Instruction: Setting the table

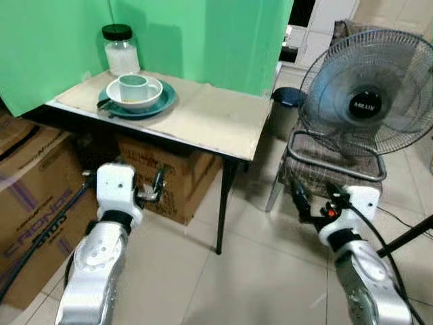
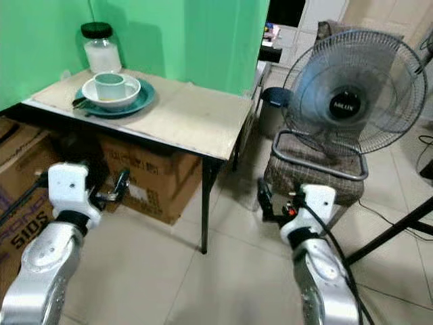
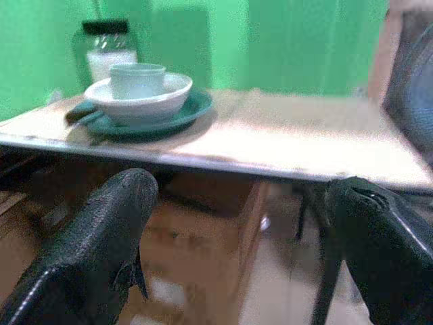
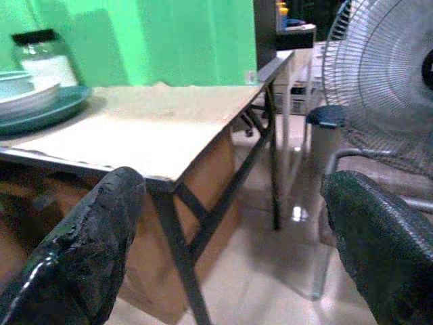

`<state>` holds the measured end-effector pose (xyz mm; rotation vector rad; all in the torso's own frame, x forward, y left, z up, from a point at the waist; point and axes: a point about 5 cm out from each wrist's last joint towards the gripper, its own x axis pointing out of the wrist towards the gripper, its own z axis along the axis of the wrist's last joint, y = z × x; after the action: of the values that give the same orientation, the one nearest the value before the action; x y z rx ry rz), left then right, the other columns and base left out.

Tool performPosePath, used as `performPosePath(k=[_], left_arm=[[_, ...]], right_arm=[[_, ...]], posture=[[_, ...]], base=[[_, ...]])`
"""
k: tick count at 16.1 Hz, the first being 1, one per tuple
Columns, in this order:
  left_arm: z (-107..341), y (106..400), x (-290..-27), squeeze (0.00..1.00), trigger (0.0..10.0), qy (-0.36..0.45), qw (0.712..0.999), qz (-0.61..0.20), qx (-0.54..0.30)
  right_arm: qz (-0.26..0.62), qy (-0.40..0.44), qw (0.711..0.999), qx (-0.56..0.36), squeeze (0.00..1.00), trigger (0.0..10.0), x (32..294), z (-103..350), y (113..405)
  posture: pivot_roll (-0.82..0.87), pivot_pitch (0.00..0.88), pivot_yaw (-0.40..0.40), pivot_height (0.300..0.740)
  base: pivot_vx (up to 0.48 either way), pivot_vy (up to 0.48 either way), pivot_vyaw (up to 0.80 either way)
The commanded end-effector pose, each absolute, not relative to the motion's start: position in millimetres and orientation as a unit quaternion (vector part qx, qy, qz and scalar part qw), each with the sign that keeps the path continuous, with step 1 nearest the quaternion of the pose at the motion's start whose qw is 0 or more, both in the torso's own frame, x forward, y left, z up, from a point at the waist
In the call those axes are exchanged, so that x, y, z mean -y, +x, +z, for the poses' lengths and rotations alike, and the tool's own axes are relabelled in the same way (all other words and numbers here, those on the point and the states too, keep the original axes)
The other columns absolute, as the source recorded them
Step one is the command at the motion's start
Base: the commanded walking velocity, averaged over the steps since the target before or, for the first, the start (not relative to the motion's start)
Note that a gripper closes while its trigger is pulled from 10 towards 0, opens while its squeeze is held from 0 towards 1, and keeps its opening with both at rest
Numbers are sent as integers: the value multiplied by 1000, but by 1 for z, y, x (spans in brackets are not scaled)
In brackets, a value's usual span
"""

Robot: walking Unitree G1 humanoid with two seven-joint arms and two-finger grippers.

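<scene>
A small table with a pale top stands against a green backdrop, toward eleven o'clock from the robot. At its far left corner sits a teal plate, and on the plate a white bowl holding a pale green cup; a dark utensil handle pokes out at the plate's nine o'clock edge. Just behind the stack, at its eleven o'clock, a glass jar with a black lid stands upright near the backdrop.

The left gripper hovers higher than the table's top, in front of the cardboard boxes stored underneath — its two black fingers are spread well apart with nothing between them, pointing toward the plate stack. The right gripper hovers over the tiled floor at about two o'clock, between the table's black leg and a chair. Its fingers are likewise wide apart and empty, aimed at the table's near right corner.

An electric fan rests on the chair's seat, well apart from the table, at one o'clock. A larger printed box stands on the floor at nine o'clock.
</scene>
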<state>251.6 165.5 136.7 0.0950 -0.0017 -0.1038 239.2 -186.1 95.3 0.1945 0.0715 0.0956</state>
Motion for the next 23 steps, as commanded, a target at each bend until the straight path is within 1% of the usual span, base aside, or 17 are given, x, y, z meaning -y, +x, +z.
performPosePath(k=[1, 5, 7, 12, 14, 23], left_arm=[[140, 251, -165, 0, 10000, 52, 997, -59, 2], [141, 252, -166, 0, 10000, 57, 996, -66, 3], [141, 252, -165, 0, 10000, 59, 996, -70, 1], [143, 255, -164, 0, 10000, 59, 995, -85, 3], [142, 255, -159, 0, 10000, 55, 994, -91, 1], [139, 250, -158, 0, 10000, 62, 993, -104, -7]], right_arm=[[58, 103, 993, -30, 0, 10000, 181, 99, 242], [83, 119, 989, -32, 0, 10000, 165, 97, 239], [79, 136, 987, -34, 0, 10000, 165, 97, 239], [89, 132, 987, -31, 0, 10000, 167, 99, 242], [102, 131, 986, -30, 0, 10000, 166, 100, 242], [111, 139, 984, -29, 0, 10000, 164, 99, 239]], posture=[[52, 0, -54, 740], [58, 0, -52, 740], [59, 0, -51, 740], [60, 0, -53, 740], [58, 0, -56, 740], [65, 0, -65, 740]], base=[[315, 0, 800], [326, 0, 753], [330, 0, 0], [335, 0, 0], [339, 0, 0], [348, 0, 0]])
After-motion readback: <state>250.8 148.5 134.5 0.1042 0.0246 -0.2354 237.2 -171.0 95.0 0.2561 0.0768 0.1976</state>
